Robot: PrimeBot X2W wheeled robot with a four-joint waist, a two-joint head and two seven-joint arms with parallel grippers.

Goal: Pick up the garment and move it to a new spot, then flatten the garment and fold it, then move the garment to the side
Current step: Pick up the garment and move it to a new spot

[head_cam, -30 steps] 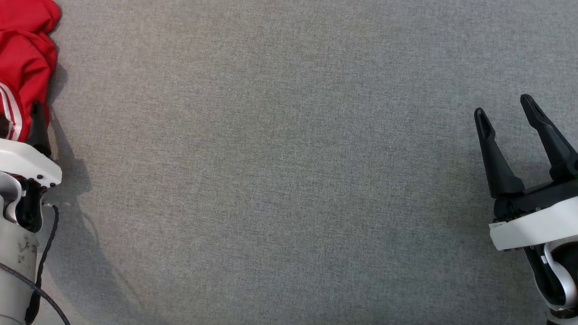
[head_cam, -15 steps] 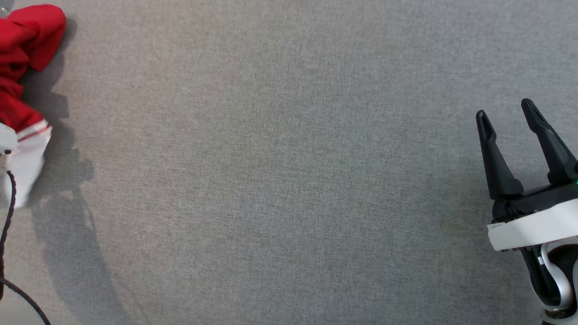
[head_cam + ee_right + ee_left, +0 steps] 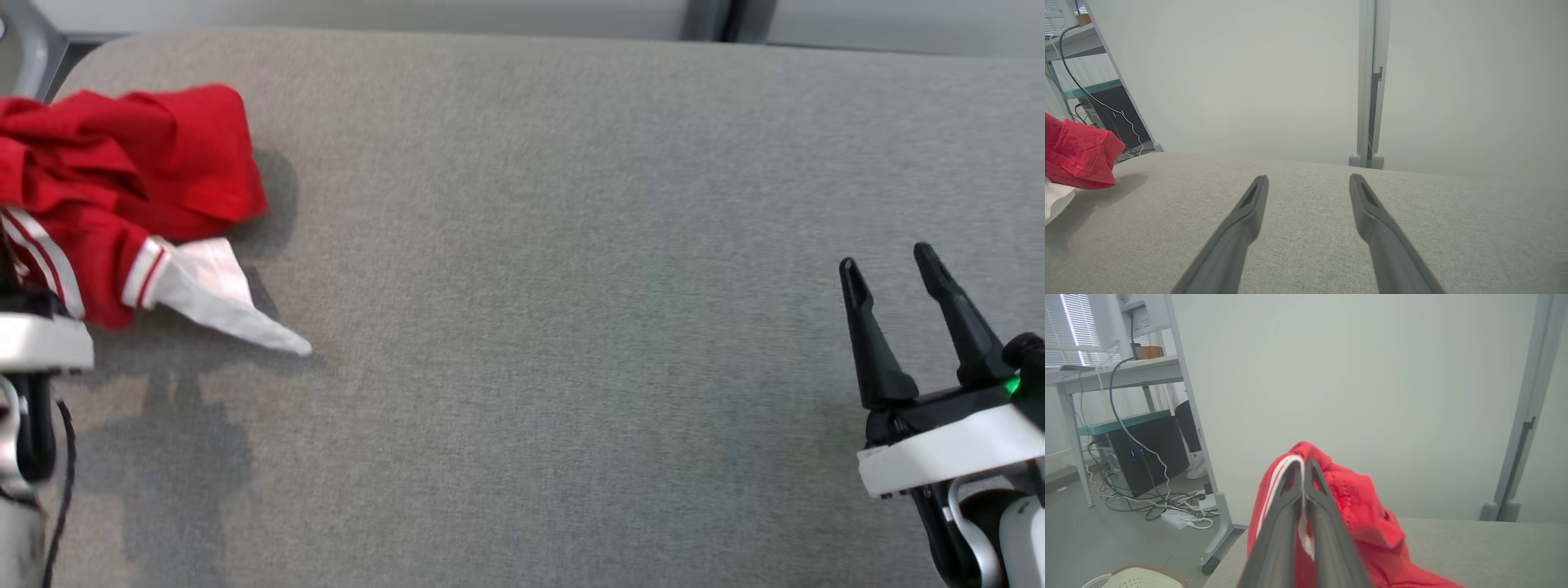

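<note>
Garment (image 3: 163,147) bunched red and white, pinched tight in left jaws; right jaws wide, empty, above grey surface (image 3: 531,327)

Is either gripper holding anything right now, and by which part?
The left gripper is shut on the garment, pinching a bunched fold at its red-white striped trim. The right gripper is open, holding nothing.

Soft, even light, bright, with no glare on the table (image 3: 522,327). The garment (image 3: 122,180) casts a pale, fuzzy shadow just right of the left gripper (image 3: 1303,467). Blinds (image 3: 1061,330) far to its left are blown out white. Both wrist views go soft close to the lens. The post (image 3: 1523,416) to its right leans with wide-angle distortion.
</note>
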